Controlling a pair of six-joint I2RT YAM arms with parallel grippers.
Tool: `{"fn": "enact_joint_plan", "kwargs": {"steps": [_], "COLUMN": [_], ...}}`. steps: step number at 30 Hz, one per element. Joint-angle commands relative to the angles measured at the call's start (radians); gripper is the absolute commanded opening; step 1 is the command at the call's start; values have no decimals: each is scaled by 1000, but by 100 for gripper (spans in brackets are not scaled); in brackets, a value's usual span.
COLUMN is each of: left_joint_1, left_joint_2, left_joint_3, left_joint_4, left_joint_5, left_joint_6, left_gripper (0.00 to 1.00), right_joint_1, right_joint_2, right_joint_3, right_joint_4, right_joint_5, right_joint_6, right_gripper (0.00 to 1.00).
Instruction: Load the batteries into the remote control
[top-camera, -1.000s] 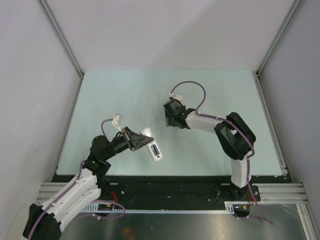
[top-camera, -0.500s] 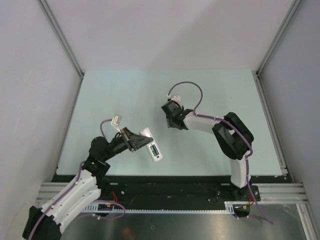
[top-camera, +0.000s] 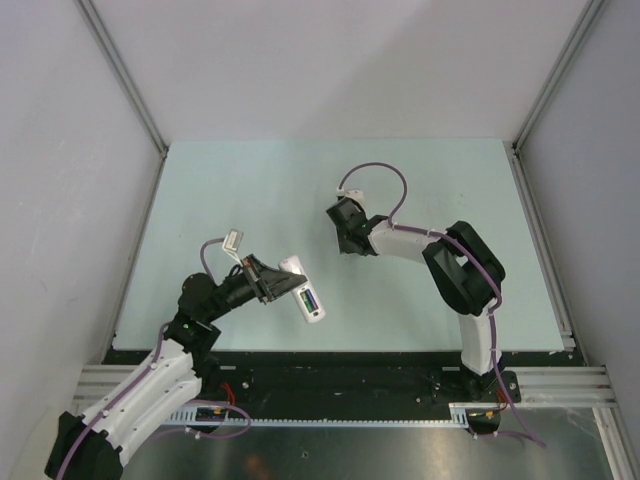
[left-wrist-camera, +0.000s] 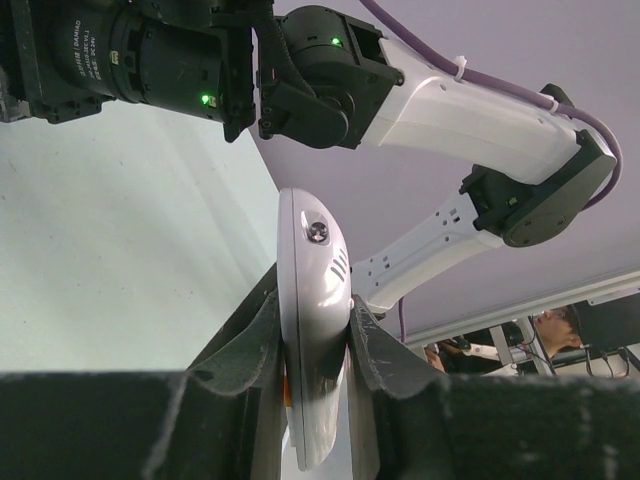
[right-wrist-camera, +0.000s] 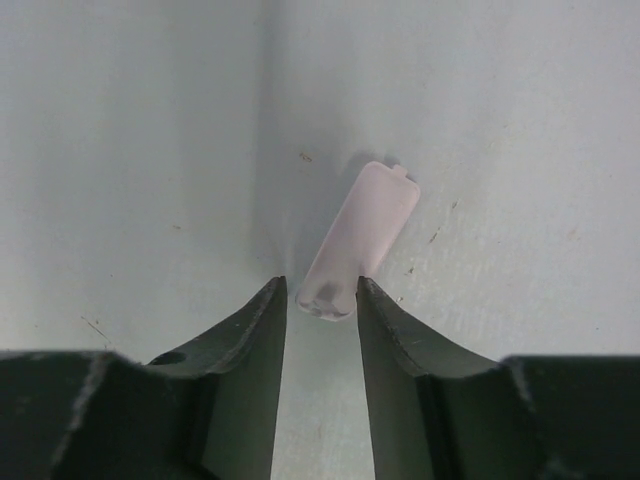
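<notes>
My left gripper (top-camera: 281, 281) is shut on the white remote control (top-camera: 304, 289) and holds it off the table, back side up. A green battery (top-camera: 312, 299) shows in its open compartment, beside a purple one. In the left wrist view the remote (left-wrist-camera: 312, 240) stands edge-on between the fingers of the left gripper (left-wrist-camera: 312, 308). My right gripper (top-camera: 344, 240) is low over the middle of the table. In the right wrist view its jaws (right-wrist-camera: 321, 292) narrowly straddle the near end of a small pale oblong lid (right-wrist-camera: 362, 232) with a tab. The right finger touches the lid and a thin gap shows on the left.
The pale green table (top-camera: 240, 190) is walled by grey panels, with metal rails along its left, right and near edges. The right arm's elbow (top-camera: 465, 270) stands at the right. The right arm also shows in the left wrist view (left-wrist-camera: 330, 70), just beyond the remote.
The right gripper has shifted slightly over the middle of the table, first left, then back right. The left gripper still holds the remote in nearly the same place.
</notes>
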Motion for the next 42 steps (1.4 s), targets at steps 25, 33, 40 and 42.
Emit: {"fn": "enact_joint_plan", "kwargs": {"steps": [25, 33, 40, 42], "left_joint_1": [9, 9, 9, 8], "left_joint_2": [-8, -37, -55, -58], "left_joint_3": [11, 4, -2, -4], "left_joint_4": [30, 30, 30, 30], "left_joint_5": [4, -9, -13, -15], "left_joint_6": [-4, -15, -24, -25], "left_gripper": [0, 0, 0, 0], "right_joint_1": [-139, -290, -319, -325], "right_joint_2": [-342, -278, -150, -158], "right_joint_3": [-438, -700, -795, -806], "right_joint_4": [479, 1164, 1455, 1397], "right_joint_5": [-450, -947, -1048, -1039], "right_joint_6": [192, 525, 670, 624], "right_gripper": [0, 0, 0, 0]}}
